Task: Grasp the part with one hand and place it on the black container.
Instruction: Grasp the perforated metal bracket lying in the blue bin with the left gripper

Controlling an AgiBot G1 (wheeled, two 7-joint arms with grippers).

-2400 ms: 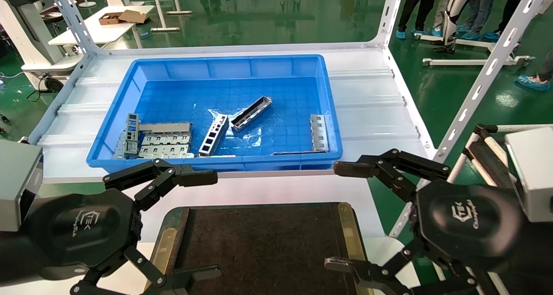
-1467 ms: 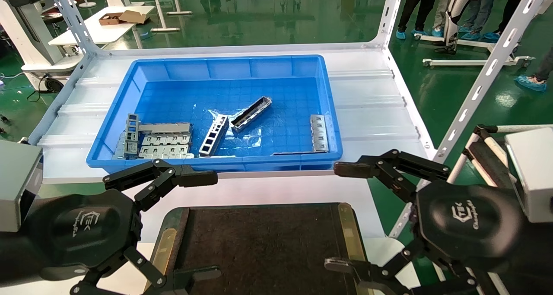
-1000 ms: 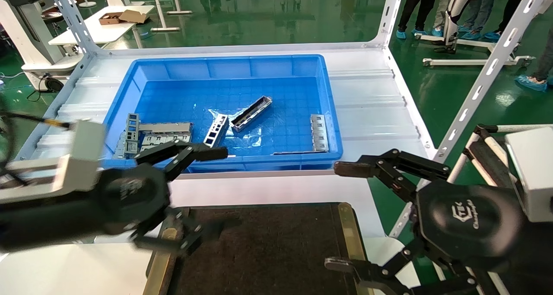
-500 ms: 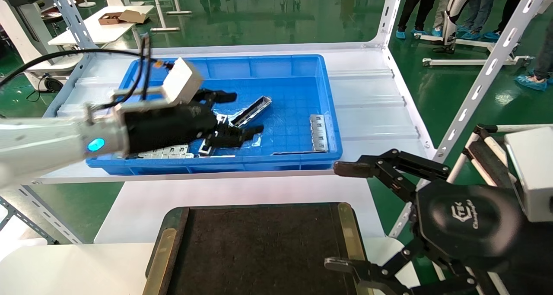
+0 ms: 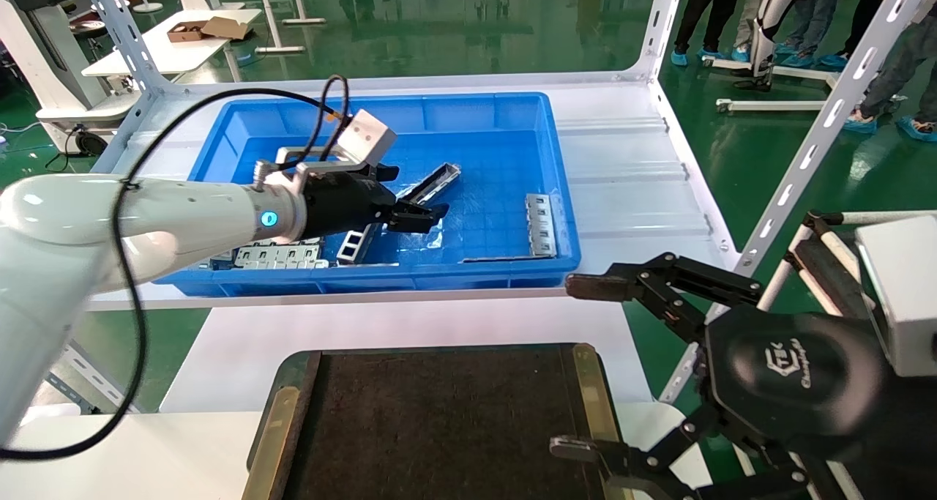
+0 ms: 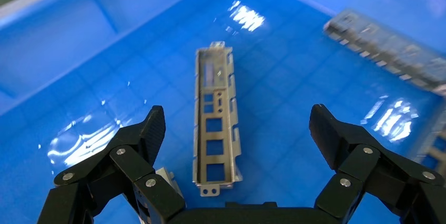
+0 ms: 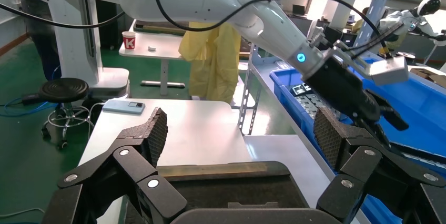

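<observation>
The part (image 5: 433, 181), a slim grey channel with a dark hollow, lies slantwise in the middle of the blue bin (image 5: 366, 284); it also shows in the left wrist view (image 6: 389, 50), in the middle between the fingers. My left gripper (image 5: 413, 192) is open and empty, low in the bin, close beside the part's near end. In the left wrist view my left gripper (image 6: 237, 121) straddles the part, not the ladder-like strip (image 6: 213, 129). The black container (image 5: 439, 412) lies at the front, also seen in the right wrist view (image 7: 226, 182). My right gripper (image 5: 578, 368) (image 7: 239, 129) hangs open over its right edge.
Flat slotted grey plates (image 5: 282, 255) lie stacked at the bin's front left, and another (image 5: 540, 225) at its front right. The bin sits on a white shelf with slanted perforated uprights (image 5: 805, 148). People stand at the far right.
My left arm has swung from beside the black container forward and down into the blue bin, its gripper staying open. The right arm and the parts have not moved.
</observation>
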